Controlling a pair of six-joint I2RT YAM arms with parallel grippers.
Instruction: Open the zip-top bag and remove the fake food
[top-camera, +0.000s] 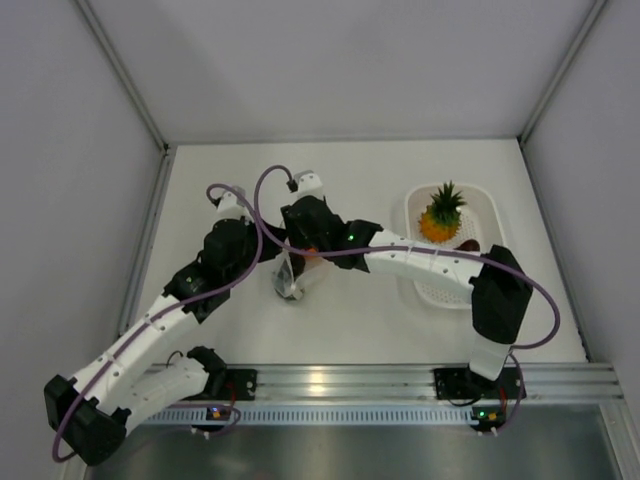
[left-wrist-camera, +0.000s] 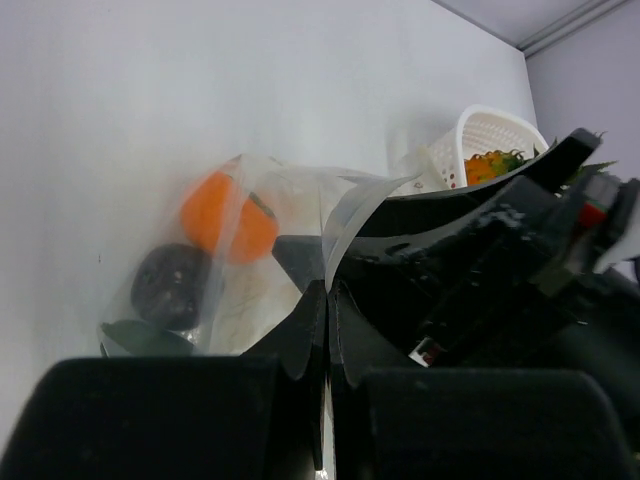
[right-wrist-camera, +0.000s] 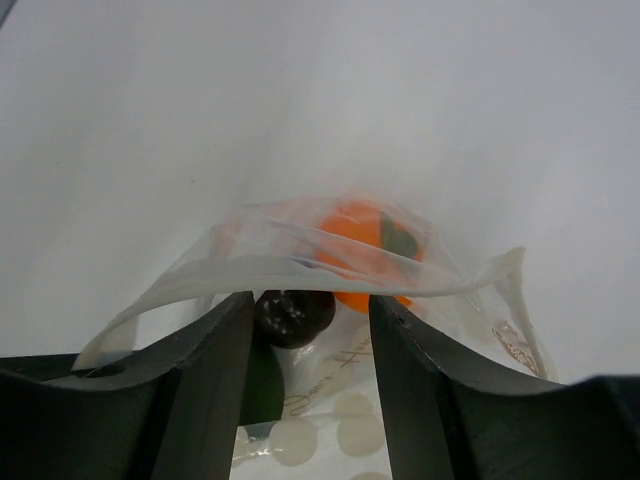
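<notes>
Top view looking down, wrist views close, sharing the bag (right-wrist-camera: 340, 262)

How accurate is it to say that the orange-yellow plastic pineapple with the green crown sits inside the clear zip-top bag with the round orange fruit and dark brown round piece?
Not quite: the top external view shows the plastic pineapple in the white perforated basket. The round orange fruit and dark brown piece do sit inside the clear zip-top bag.

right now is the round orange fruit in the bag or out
In. The orange fruit sits behind the zip-top bag's clear film, beside the dark brown piece, in both wrist views.
</notes>
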